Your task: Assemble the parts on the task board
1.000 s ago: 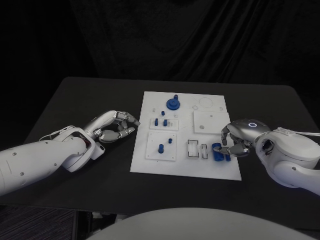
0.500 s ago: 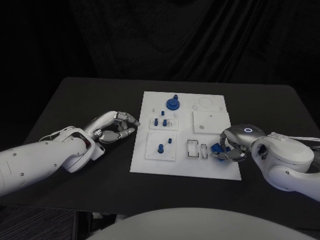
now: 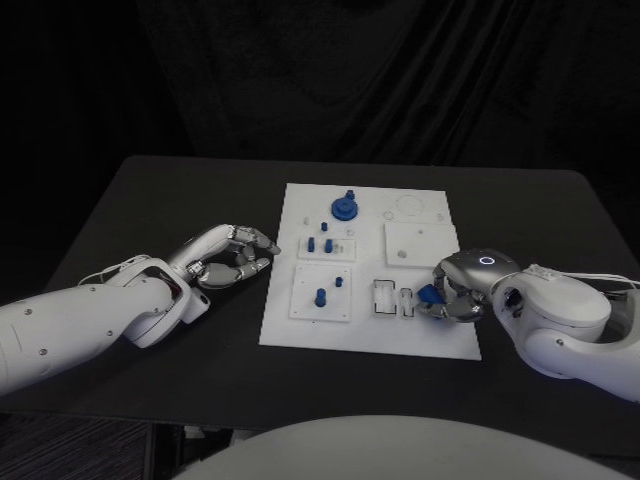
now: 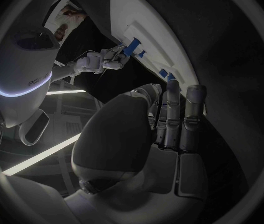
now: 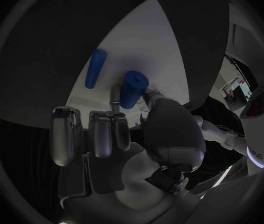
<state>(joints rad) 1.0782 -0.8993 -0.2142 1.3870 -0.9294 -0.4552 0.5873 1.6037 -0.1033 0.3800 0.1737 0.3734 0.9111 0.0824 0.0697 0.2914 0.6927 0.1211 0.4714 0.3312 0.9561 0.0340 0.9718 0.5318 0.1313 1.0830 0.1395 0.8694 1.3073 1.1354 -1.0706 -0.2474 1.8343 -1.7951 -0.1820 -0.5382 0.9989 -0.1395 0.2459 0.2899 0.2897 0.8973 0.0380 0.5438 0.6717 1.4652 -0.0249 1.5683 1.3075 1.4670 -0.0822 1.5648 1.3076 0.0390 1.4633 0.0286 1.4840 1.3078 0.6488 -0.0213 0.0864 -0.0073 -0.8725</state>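
Black table (image 3: 162,190), white board (image 3: 421,338). Right hand (image 3: 457,293) pinching blue peg (image 5: 132,88), slots (image 3: 397,298) just beside; left hand (image 3: 231,255) curled, empty, farther off.

Right hand (image 3: 457,292) covers most of the blue part (image 3: 428,294) it holds at the board's (image 3: 450,340) right edge; part's shape unclear in head view. Pegs (image 3: 320,243) on board's left blocks small but visible. Left hand's (image 3: 231,256) palm side hidden.

Your right hand (image 3: 457,290) has edged slightly left over the task board (image 3: 371,335), carrying its pinched blue part (image 3: 427,295) toward the slotted holder (image 3: 394,298).
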